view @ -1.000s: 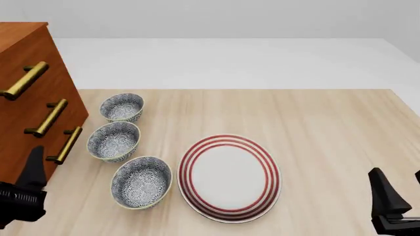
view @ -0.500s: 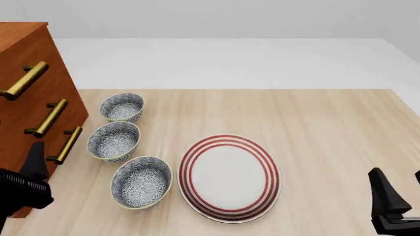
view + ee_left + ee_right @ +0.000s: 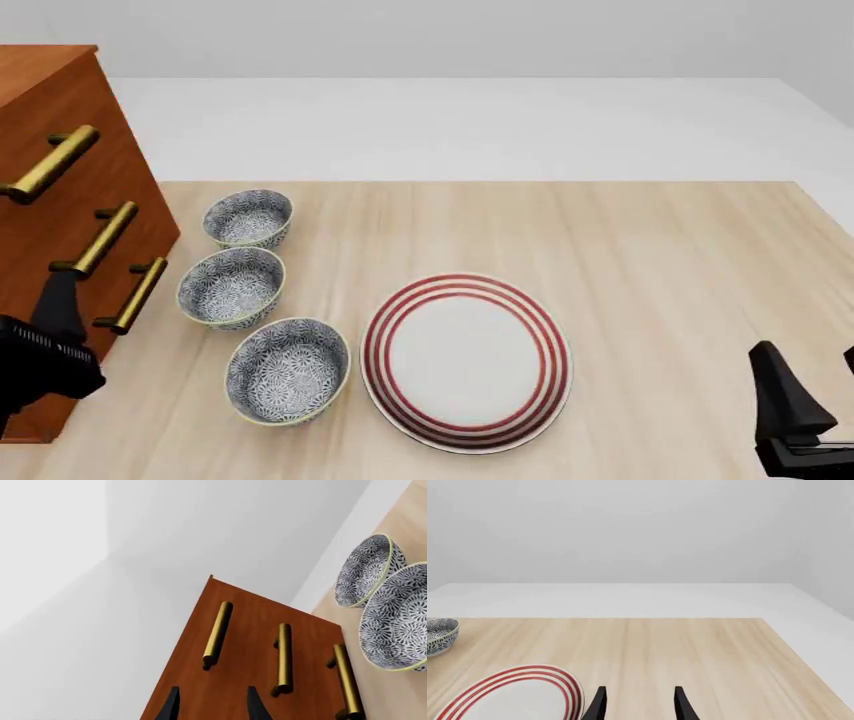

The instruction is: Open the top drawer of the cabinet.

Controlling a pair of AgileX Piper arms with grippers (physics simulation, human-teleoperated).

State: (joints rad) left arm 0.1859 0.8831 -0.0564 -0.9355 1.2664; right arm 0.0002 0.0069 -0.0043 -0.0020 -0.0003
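Observation:
The cabinet (image 3: pixel 54 130) stands at the table's left edge, reddish-brown, with three brass bar handles on its front. The top drawer's handle (image 3: pixel 51 163) is the highest one, and the front looks flush. My left gripper (image 3: pixel 58 305) is open and empty, low in front of the cabinet, between the middle and bottom handles. In the left wrist view the open fingertips (image 3: pixel 171 706) point at the cabinet front (image 3: pixel 247 610), with the top handle (image 3: pixel 217 634) just ahead of them. My right gripper (image 3: pixel 787 400) is open and empty at the table's near right, as its own view shows (image 3: pixel 639 707).
Three patterned bowls (image 3: pixel 231 286) stand in a row beside the cabinet, the nearest at the front (image 3: pixel 287 369). A red-ringed white plate (image 3: pixel 465 362) lies mid-table and shows in the right wrist view (image 3: pixel 507 695). The middle (image 3: pixel 96 240) and bottom (image 3: pixel 134 295) handles sit below the top one.
My left gripper has risen and moved in toward the cabinet front, now level with the lower handles. The right arm, bowls and plate have not moved.

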